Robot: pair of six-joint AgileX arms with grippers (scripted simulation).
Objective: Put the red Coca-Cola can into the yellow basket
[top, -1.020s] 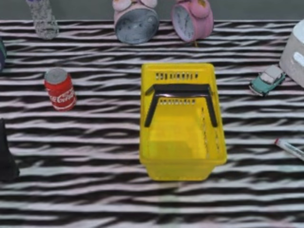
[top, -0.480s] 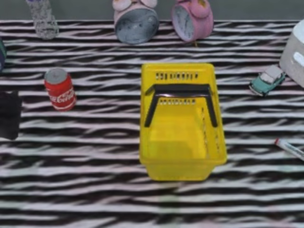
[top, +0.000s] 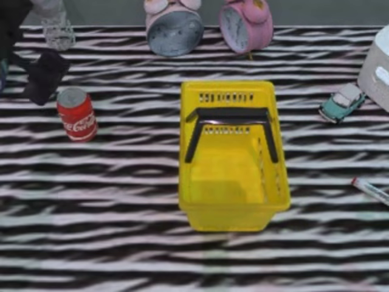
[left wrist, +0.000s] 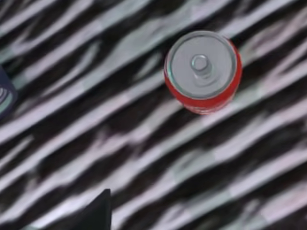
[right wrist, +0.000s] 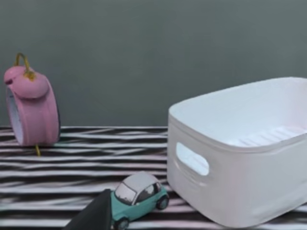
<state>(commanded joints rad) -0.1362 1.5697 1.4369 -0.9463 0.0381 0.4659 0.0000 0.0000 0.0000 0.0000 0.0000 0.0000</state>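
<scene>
At the far left of the table our left gripper [top: 41, 78] hangs just beside the red Coca-Cola can [top: 77, 114], toward the back-left of it and not touching. In the top view it is only a dark shape, and the left wrist view shows just 1 dark finger edge in a corner, so we cannot tell how wide it stands. That wrist view looks straight down on the can [left wrist: 202, 72]: upright on the striped cloth, silver lid up, off to one side of the frame rather than centred under the camera.

We judge the step in hand to be the approach — nothing is grasped, and the can is well apart from the yellow basket [top: 231, 216]. The next move calls for bringing the gripper over the can until the lid sits between the fingers, then lowering and closing on its sides.

Moving right, the basket stands at the middle of the table, open side up, its dark handle [top: 231, 114] folded across the back half; the front half looks the freer place to drop the can.

Further right, our right arm is out of the top view. Its wrist camera faces a teal toy car [right wrist: 139, 195], a white bin [right wrist: 240, 182] and a pink alarm clock [right wrist: 31, 112]; it seems parked.
</scene>
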